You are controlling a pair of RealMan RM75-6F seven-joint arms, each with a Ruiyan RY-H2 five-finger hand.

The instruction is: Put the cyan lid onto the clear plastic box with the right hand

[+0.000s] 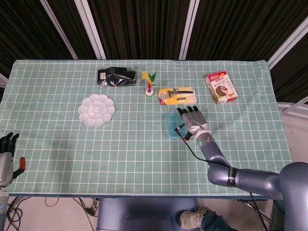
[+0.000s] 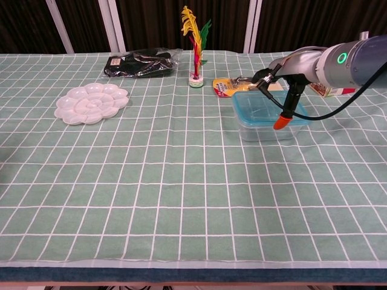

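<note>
The right hand is held tilted over the cyan lid on the table.

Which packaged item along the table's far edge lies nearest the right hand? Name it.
The yellow-backed card pack, just beyond the right hand; the red box and black bag lie farther off.

A green checked cloth is covering the counter. Dark curtains with white posts are hanging behind its far edge; cables are lying on the floor.
</note>
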